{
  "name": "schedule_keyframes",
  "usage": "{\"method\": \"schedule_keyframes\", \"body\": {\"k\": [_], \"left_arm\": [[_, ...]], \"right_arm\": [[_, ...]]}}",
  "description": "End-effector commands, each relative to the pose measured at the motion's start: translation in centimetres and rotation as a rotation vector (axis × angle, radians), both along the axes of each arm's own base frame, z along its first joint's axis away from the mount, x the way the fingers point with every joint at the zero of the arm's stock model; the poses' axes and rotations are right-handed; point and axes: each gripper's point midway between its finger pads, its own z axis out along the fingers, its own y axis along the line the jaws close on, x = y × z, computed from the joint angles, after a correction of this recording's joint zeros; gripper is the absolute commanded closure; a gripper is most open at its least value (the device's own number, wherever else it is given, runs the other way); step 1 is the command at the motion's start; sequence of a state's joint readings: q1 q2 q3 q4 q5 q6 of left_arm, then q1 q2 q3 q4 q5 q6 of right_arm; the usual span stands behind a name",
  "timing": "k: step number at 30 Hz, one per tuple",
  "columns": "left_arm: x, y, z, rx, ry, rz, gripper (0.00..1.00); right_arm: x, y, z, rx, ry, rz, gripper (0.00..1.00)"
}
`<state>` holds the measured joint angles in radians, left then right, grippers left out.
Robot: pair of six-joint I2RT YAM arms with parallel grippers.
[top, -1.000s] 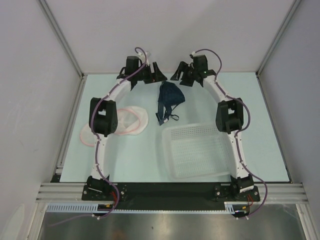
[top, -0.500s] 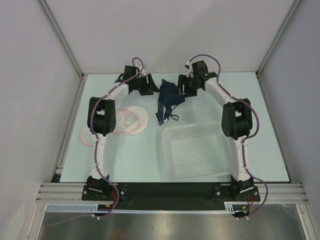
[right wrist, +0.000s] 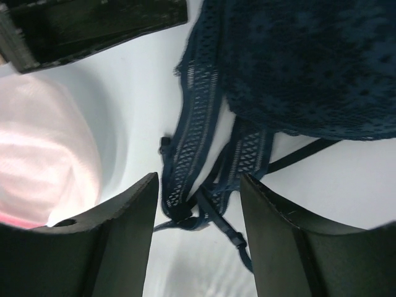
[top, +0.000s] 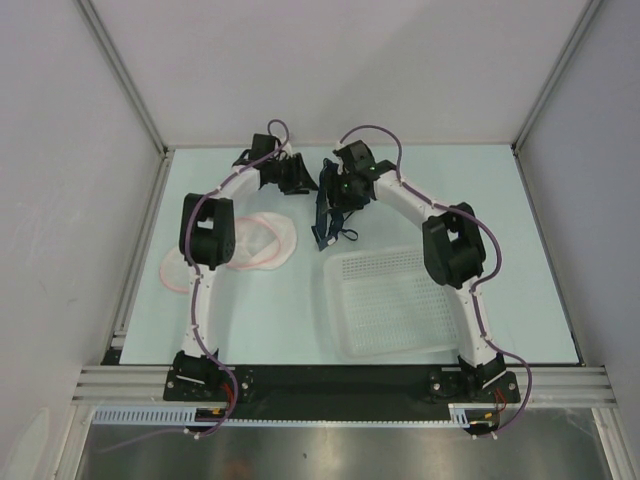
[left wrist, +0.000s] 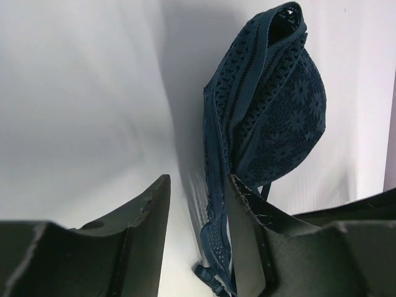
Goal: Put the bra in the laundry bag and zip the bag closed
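Observation:
The dark navy bra lies at the back middle of the table, its cup mostly hidden under my right gripper. In the right wrist view the gripper is open just above the bra's lace bands, with the cup beyond. My left gripper is open beside the bra's left edge. In the left wrist view the bra lies ahead and its band rests against the right finger. The white mesh laundry bag with pink rim lies at the left, also in the right wrist view.
A white perforated plastic basket stands at the front right, close to the bra's straps. The left arm's elbow hangs over part of the laundry bag. White walls enclose the table at back and sides.
My right gripper has swung left from the back right until it is over the bra's cup. My left gripper has shifted a little toward the front, beside the bra. The bra has not moved.

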<state>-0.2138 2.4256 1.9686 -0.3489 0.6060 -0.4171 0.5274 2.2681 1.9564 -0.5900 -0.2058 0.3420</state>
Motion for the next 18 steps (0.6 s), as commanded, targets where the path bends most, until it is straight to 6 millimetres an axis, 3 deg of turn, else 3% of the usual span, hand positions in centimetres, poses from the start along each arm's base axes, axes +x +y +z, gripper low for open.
{"method": "schedule_keyframes", "body": {"k": [1, 9, 18], "left_arm": [[0.5, -1.1, 0.9, -0.021, -0.034, -0.036, 0.54], [-0.3, -2.5, 1.0, -0.042, -0.025, -0.063, 0.51], [-0.5, -3.0, 0.3, -0.051, -0.007, -0.069, 0.70]], "right_arm": [[1.4, -1.4, -1.1, -0.043, -0.018, -0.088, 0.40], [2.0, -1.2, -3.7, -0.095, -0.005, -0.108, 0.43], [3.3, -0.5, -5.3, -0.095, -0.034, -0.172, 0.64]]}}
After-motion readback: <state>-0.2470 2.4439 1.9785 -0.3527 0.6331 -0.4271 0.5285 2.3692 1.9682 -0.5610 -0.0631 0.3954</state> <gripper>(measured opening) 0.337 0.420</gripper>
